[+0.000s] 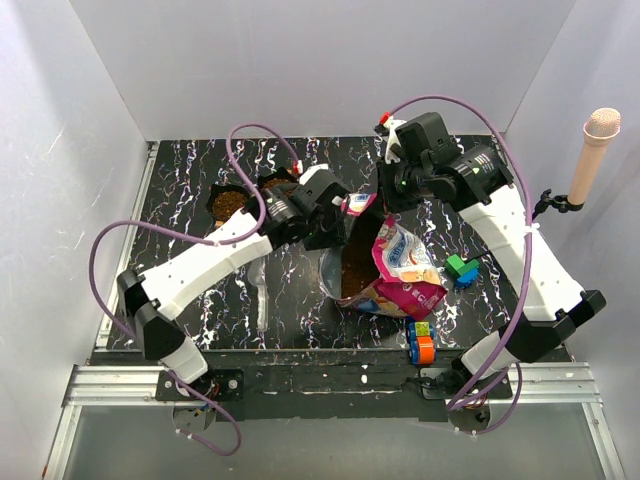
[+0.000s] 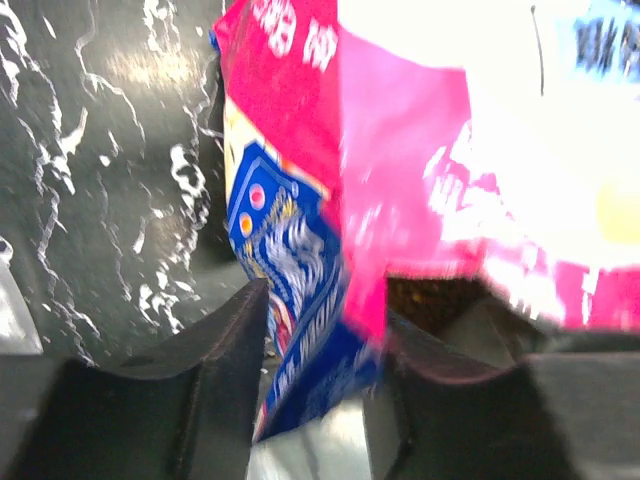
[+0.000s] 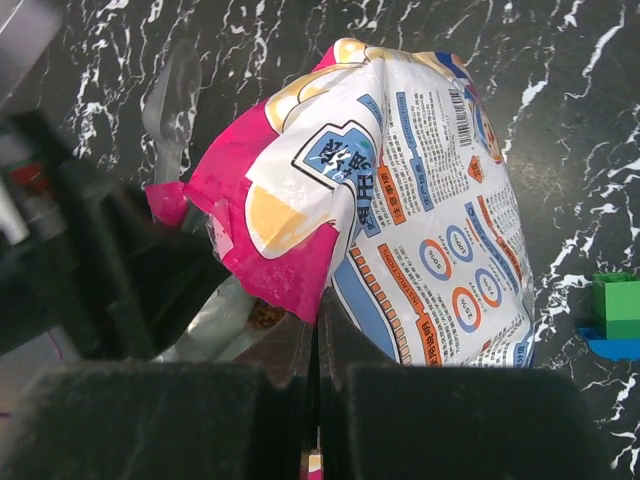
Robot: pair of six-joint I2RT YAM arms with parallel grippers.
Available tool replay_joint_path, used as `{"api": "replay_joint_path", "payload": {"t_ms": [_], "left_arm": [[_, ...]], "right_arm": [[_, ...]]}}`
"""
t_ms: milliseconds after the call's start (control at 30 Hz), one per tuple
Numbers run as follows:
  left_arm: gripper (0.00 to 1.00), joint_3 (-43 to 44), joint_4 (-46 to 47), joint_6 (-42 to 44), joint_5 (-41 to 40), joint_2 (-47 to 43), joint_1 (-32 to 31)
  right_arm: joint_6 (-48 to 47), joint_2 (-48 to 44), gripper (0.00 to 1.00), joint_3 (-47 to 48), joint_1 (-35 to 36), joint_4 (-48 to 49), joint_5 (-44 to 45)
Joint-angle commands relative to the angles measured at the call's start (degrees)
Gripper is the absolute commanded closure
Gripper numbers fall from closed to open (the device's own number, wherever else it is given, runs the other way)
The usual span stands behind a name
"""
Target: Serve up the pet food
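The glossy magenta-and-blue pet food bag [image 1: 405,268] lies at the table's centre, its mouth held open toward the left. Dark-brown kibble [image 1: 355,265] shows inside the mouth. My left gripper [image 1: 338,222] is closing on the bag's left mouth edge; in the left wrist view [image 2: 320,310] the blue-and-pink flap [image 2: 300,250] sits between the fingers. My right gripper [image 1: 385,205] is shut on the bag's pink upper edge [image 3: 290,260], in the right wrist view [image 3: 318,320]. Kibble [image 3: 265,315] shows just beside its fingers.
A dark bowl [image 1: 230,203] with brown kibble sits at the back left, partly behind the left arm and cable. Green-and-blue toy blocks [image 1: 462,270] lie right of the bag, and more blocks [image 1: 420,342] lie at the front edge. A microphone [image 1: 592,150] stands at the right wall.
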Motion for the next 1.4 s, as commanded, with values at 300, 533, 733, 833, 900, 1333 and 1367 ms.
{"api": "replay_joint_path", "payload": {"t_ms": [300,533,733,833,900,1333,1367], "left_arm": [[1.00,5.88,-12.25,-8.30,-12.53,-7.40,3.70],[1.00,0.26,-13.76,-22.55,-7.55,-15.41,3.61],[1.00,-2.21,-12.09,-28.89,-2.52,-16.65,2.56],[1.00,-1.24,-11.30,-29.42,-3.13,-16.74,2.56],[1.00,-1.15,-10.68,-28.99,-3.66,-16.74,2.65],[1.00,-0.10,-10.50,-26.09,-4.54,-16.03,2.56],[1.00,0.16,-10.76,-26.00,-4.54,-16.03,2.65]], "right_arm": [[-1.50,3.60,0.99,12.52,7.69,20.88,-17.76],[-1.59,3.79,0.99,11.57,13.23,16.41,-15.40],[-3.34,-3.40,0.66,1.83,13.68,12.09,-13.03],[-5.18,-8.32,0.31,-4.06,13.68,11.47,-9.95],[-6.59,-12.37,0.19,-8.72,13.68,12.00,-7.15],[-17.75,-33.48,0.17,-33.77,13.68,27.27,-7.12],[-19.67,-33.91,0.18,-35.87,13.77,29.64,-7.13]]}}
